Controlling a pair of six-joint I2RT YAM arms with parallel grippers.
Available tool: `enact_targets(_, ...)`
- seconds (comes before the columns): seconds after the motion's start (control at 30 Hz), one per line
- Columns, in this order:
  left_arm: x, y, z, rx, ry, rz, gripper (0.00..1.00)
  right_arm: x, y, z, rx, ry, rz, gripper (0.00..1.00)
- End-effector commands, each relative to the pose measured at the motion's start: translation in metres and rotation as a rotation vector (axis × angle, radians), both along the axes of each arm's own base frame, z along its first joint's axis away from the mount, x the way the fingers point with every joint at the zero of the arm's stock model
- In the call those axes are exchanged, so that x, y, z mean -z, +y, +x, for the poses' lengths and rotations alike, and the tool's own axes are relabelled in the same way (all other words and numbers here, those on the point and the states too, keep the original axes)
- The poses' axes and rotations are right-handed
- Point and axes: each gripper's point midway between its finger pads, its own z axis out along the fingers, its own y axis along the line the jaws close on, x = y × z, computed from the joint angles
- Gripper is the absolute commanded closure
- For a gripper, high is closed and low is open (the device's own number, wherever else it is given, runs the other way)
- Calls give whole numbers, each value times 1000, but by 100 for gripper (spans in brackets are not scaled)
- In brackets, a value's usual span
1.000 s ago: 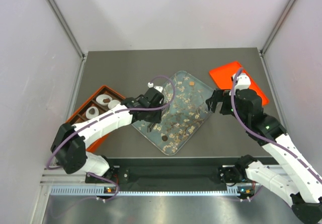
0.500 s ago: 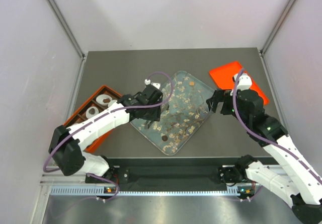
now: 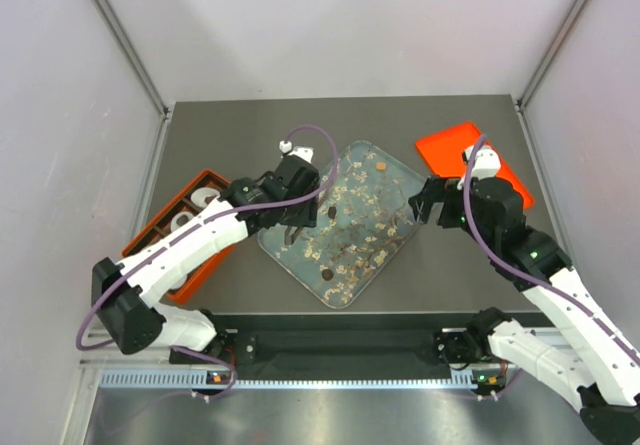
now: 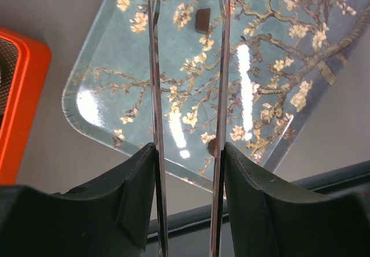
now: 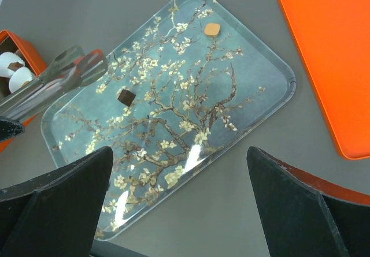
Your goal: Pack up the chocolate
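A clear blossom-patterned tray point(image 3: 350, 255) lies mid-table with chocolate on it. A dark square piece point(image 4: 202, 20) point(image 5: 126, 97) sits ahead of my left gripper point(image 4: 188, 66). Its two long metal blades stand apart over the tray's left part, open, with nothing between them. A dark round piece point(image 4: 211, 147) shows partly behind the right blade. A caramel piece point(image 5: 212, 29) point(image 3: 380, 166) lies near the tray's far corner. My right gripper point(image 5: 173, 199) point(image 3: 428, 205) hangs wide open and empty off the tray's right edge.
An orange compartment box point(image 3: 170, 240) holding white paper cups point(image 3: 205, 199) stands left of the tray. A flat orange lid point(image 3: 495, 170) lies at the far right, behind my right arm. Grey walls close in both sides of the table.
My left gripper has risen over the tray's left side, and its blades have spread wider. The right arm has stayed still.
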Motion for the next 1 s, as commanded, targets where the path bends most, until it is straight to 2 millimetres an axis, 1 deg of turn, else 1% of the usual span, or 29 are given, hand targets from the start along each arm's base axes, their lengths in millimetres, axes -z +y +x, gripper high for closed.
enact_targets(0.0, -25, 5, 17, -53, -100, -4, 47, -31, 9, 3, -18, -71, 63, 0)
enact_targets(0.03, -27, 9, 24, -68, -120, 1, 47, -31, 11, 4, -20, -71, 67, 0)
enact_targets(0.07, -36, 8, 37, -86, -151, -26, 47, -29, 13, 7, -19, -63, 67, 0)
enact_targets(0.1, -35, 18, 54, -126, -147, -29, 48, -28, 14, 9, -21, -61, 70, 0)
enact_targets(0.13, -38, 21, 65, -133, -156, -37, 48, -32, 18, 11, -25, -69, 84, 0)
enact_targets(0.17, -53, 20, 81, -142, -194, -72, 48, -28, 22, 16, -28, -53, 79, 0)
enact_targets(0.2, -47, 29, 102, -180, -199, -54, 48, -29, 24, 19, -27, -49, 82, 0)
enact_targets(0.23, -49, 33, 115, -179, -222, -32, 48, -33, 28, 23, -28, -57, 95, 0)
enact_targets(0.27, -59, 34, 130, -187, -254, -35, 48, -34, 32, 29, -28, -56, 94, 0)
enact_targets(0.3, -50, 38, 153, -212, -263, -18, 48, -37, 34, 33, -25, -64, 99, 0)
enact_targets(0.33, -49, 40, 165, -215, -274, -6, 49, -45, 36, 39, -18, -86, 111, 0)
enact_targets(0.37, -41, 38, 183, -228, -269, 0, 48, -41, 39, 47, -11, -73, 100, 0)
enact_targets(0.4, -40, 44, 199, -253, -286, -9, 49, -42, 40, 52, -1, -77, 97, 0)
enact_targets(0.43, -35, 45, 210, -266, -282, -13, 49, -41, 39, 59, 23, -79, 88, 0)
enact_targets(0.47, -30, 46, 220, -275, -277, -14, 49, -40, 44, 69, 31, -76, 82, 1)
enact_targets(0.5, -18, 46, 238, -289, -263, -5, 49, -39, 45, 74, 38, -74, 78, 0)
enact_targets(0.53, -13, 48, 248, -303, -267, 12, 49, -45, 47, 80, 44, -85, 80, 0)
enact_targets(0.57, -2, 46, 262, -309, -264, 29, 49, -39, 52, 90, 51, -74, 72, 0)
enact_targets(0.63, 10, 52, 277, -340, -274, 64, 49, -43, 56, 100, 61, -86, 72, 0)
enact_targets(0.67, 22, 52, 286, -351, -265, 75, 49, -37, 60, 107, 60, -75, 64, 0)
enact_targets(0.73, 34, 58, 296, -388, -257, 79, 49, -42, 66, 118, 63, -102, 71, 0)
enact_targets(0.77, 43, 60, 302, -405, -253, 79, 50, -35, 70, 126, 64, -94, 60, 0)
enact_targets(0.8, 47, 60, 305, -415, -252, 76, 50, -34, 72, 131, 68, -100, 58, 0)
enact_targets(0.83, 51, 63, 307, -442, -256, 81, 49, -28, 76, 141, 79, -87, 44, 0)
enact_targets(0.87, 60, 65, 309, -458, -253, 89, 50, -25, 77, 146, 83, -80, 38, 0)
enact_targets(0.9, 64, 66, 311, -477, -252, 91, 50, -23, 80, 150, 85, -77, 35, 0)
enact_targets(0.93, 68, 69, 312, -494, -254, 97, 49, -26, 84, 154, 82, -81, 39, 0)
enact_targets(0.97, 79, 70, 313, -505, -244, 108, 49, -18, 88, 160, 81, -68, 32, 0)
